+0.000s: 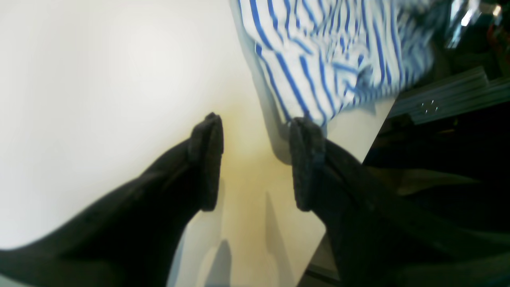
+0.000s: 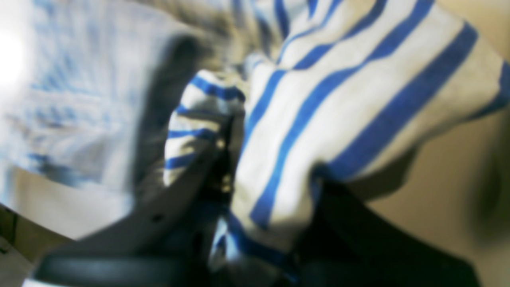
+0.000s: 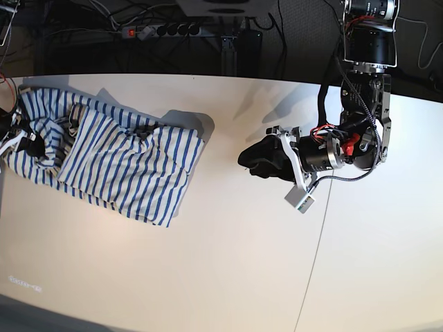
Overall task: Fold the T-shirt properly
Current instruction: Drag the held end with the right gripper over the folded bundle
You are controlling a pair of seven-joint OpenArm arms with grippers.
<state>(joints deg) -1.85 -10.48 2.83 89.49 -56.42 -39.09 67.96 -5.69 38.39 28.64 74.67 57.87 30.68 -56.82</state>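
Note:
The T-shirt (image 3: 118, 162), white with blue stripes, lies crumpled at the left of the white table (image 3: 228, 263). My right gripper (image 3: 17, 142) is at the shirt's far left end, mostly cut off by the frame edge. In the blurred right wrist view it (image 2: 239, 159) is shut on a bunched fold of the shirt (image 2: 338, 91). My left gripper (image 3: 252, 159) is open and empty over bare table, a short way right of the shirt's right edge. In the left wrist view its fingers (image 1: 257, 131) stand apart, with the shirt (image 1: 330, 52) beyond them.
A power strip (image 3: 159, 30) and cables lie behind the table's far edge. A seam (image 3: 315, 256) runs across the table at the right. In the left wrist view the table edge (image 1: 378, 131) and a metal profile (image 1: 450, 95) show at the right.

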